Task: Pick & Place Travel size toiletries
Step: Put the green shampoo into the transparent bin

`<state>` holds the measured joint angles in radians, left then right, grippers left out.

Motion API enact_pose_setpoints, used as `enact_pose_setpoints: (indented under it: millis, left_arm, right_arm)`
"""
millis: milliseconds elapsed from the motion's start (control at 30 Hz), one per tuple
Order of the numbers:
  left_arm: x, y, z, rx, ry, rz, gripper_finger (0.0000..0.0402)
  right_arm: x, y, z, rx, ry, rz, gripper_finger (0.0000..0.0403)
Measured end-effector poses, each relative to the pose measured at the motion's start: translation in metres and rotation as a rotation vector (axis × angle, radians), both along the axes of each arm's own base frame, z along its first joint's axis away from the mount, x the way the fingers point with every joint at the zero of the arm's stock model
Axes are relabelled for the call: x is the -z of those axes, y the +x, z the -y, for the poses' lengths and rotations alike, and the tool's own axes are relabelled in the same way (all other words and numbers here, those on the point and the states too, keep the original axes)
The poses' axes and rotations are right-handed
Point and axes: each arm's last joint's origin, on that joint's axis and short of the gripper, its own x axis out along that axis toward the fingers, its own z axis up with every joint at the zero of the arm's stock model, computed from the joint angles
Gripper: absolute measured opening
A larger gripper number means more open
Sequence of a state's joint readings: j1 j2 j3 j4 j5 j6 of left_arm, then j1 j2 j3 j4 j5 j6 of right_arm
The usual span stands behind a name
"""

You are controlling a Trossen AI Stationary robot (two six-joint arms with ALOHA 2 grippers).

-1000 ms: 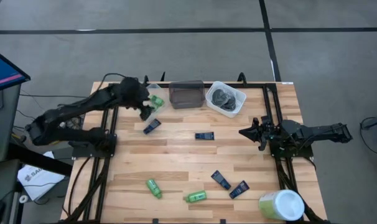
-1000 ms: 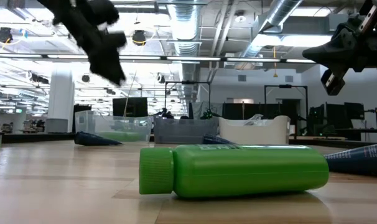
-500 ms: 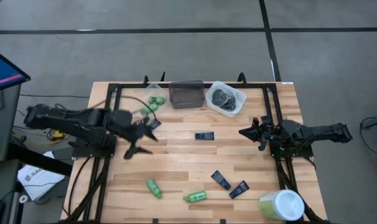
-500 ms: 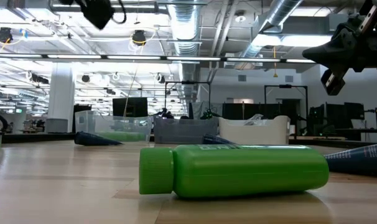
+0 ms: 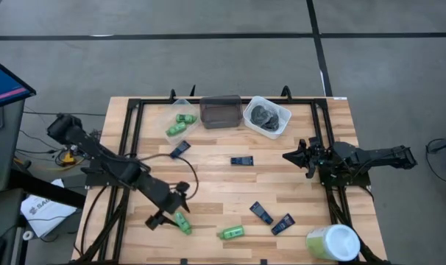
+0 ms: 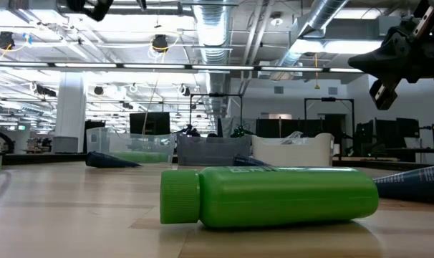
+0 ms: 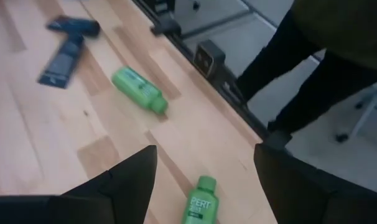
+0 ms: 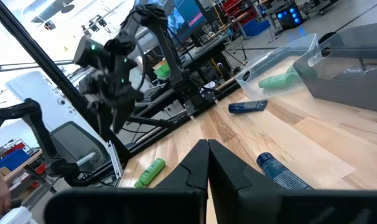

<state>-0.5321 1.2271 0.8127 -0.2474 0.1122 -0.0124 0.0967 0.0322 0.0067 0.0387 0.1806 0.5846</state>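
Left gripper (image 5: 173,206) is moving towards, and still well above, the small bright green plastic bottle (image 5: 182,222) near the table's front edge, fingers spread apart with nothing between them. The bottle is judged light, rigid and slick, likely to roll; it is best taken across the body. A second green bottle (image 5: 232,232) and dark blue flat sachets (image 5: 261,213) lie further right. Right gripper (image 5: 302,158) is parked, fingers together. There is no contact with the bottle yet.
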Motion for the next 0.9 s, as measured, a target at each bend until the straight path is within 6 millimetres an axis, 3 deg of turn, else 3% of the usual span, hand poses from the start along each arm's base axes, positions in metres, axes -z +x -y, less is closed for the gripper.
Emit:
enact_pose_setpoints:
  millis: [500, 700, 900]
  left_arm:
    - [0.07, 0.032, 0.044, 0.093, 0.079, -0.075, 0.0264]
    - [0.1, 0.031, 0.057, 0.127, 0.13, -0.156, 0.0264]
    - [0.118, 0.03, 0.064, 0.12, 0.184, -0.176, 0.0264]
  right_arm:
    - [0.0, 0.0, 0.0, 0.0, 0.0, 0.0, 0.0]
    - [0.0, 0.0, 0.0, 0.0, 0.0, 0.0, 0.0]
    - [0.0, 0.0, 0.0, 0.0, 0.0, 0.0, 0.0]
